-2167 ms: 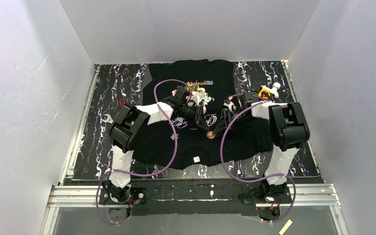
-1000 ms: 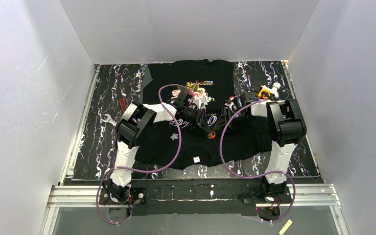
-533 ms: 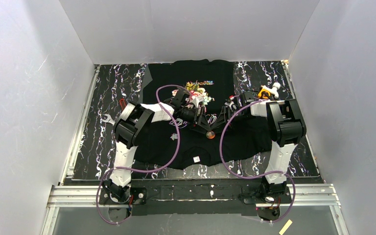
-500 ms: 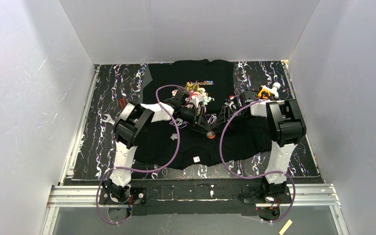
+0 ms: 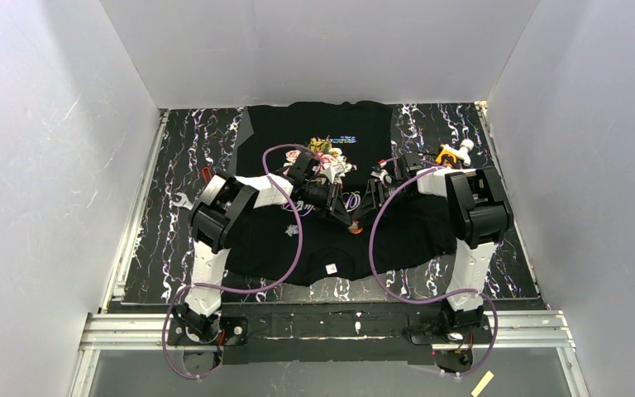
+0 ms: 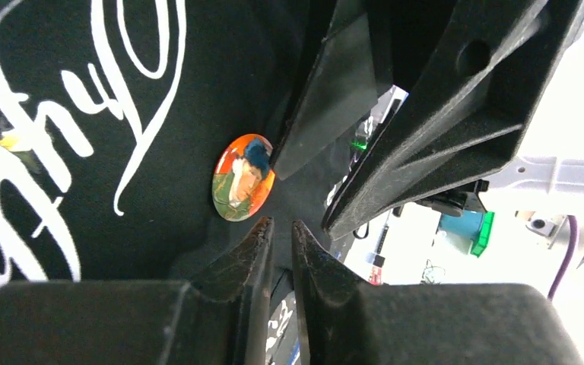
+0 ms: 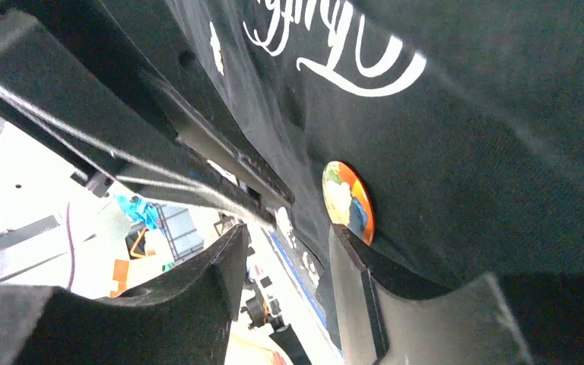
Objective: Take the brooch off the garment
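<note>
– Looking at the brooch (image 6: 243, 177), is it coming off yet?

– Not yet. It is sitting pinned on the black shirt (image 5: 331, 248), a bit right of the middle, between the white writing and the little white label at the near edge.

– What are the arms doing?

– Both are meeting right at it. The left gripper (image 6: 280, 239) is squeezing its fingers almost together just beside the brooch, and it is looking like it is pinching a fold of the shirt and lifting it. The right gripper (image 7: 287, 228) is only partly open and holding nothing. One of its fingertips is touching or nearly touching the edge of the brooch.

– So what is left?

– Nearly all of it, I am thinking. The right fingers are needing to close on the brooch and pull it free while the left is holding the cloth.

– Is a box or bowl waiting for it?

– I am not seeing one. Something small, orange and white (image 5: 452, 154), is lying at the far right of the table (image 5: 174, 165), but I cannot tell what it is.
</note>
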You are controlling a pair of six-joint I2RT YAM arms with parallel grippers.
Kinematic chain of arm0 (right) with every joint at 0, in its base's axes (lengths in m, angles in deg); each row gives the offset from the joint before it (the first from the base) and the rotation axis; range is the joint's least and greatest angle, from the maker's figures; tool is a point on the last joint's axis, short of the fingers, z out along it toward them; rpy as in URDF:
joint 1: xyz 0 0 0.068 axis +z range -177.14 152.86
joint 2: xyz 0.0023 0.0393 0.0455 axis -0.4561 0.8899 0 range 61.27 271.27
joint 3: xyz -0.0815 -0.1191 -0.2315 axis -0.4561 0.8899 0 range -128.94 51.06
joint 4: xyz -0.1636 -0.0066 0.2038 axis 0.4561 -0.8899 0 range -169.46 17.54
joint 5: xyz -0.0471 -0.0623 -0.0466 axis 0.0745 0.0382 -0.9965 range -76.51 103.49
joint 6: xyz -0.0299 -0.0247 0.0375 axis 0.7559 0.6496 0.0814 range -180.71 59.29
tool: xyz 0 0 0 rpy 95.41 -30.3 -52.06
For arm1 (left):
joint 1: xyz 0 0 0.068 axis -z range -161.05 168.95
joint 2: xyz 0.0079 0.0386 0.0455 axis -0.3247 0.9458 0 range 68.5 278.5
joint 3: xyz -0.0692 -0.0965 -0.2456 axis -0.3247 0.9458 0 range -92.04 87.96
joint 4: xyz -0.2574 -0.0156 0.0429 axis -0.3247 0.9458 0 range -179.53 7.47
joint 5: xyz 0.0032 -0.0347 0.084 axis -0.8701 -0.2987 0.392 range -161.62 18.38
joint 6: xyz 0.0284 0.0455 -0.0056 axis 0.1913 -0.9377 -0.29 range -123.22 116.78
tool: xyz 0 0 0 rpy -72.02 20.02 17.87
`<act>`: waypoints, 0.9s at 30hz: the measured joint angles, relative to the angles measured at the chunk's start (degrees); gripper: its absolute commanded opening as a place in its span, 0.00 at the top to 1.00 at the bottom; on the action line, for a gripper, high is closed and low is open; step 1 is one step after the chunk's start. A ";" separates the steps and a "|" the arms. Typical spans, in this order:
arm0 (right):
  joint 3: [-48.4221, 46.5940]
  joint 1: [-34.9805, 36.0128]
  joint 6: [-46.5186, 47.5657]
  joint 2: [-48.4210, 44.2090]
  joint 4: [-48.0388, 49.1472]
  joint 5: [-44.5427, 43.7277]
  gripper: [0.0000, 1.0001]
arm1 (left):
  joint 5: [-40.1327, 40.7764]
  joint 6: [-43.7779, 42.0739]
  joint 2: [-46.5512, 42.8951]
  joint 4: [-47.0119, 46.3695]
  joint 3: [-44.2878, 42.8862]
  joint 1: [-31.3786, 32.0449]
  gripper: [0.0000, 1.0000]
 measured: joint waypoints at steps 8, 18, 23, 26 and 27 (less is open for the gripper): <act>0.17 -0.26 5.16 -0.09 -3.28 -1.42 0.50 | 3.82 -0.48 0.00 0.42 0.00 0.33 0.93; 0.17 -0.59 6.64 -1.07 -4.98 -4.33 0.48 | 5.70 -2.16 1.29 1.92 -0.44 0.94 0.94; 0.85 -1.75 8.26 -5.14 -6.56 -6.34 0.47 | 6.01 -2.97 2.23 3.54 -1.22 0.98 0.95; 1.29 -2.27 8.04 -5.79 -5.92 -6.82 0.46 | 6.01 -3.32 2.56 4.17 -1.84 1.05 0.96; 1.49 -2.36 7.82 -5.70 -5.79 -7.10 0.46 | 6.03 -3.43 2.60 4.50 -2.01 1.07 0.96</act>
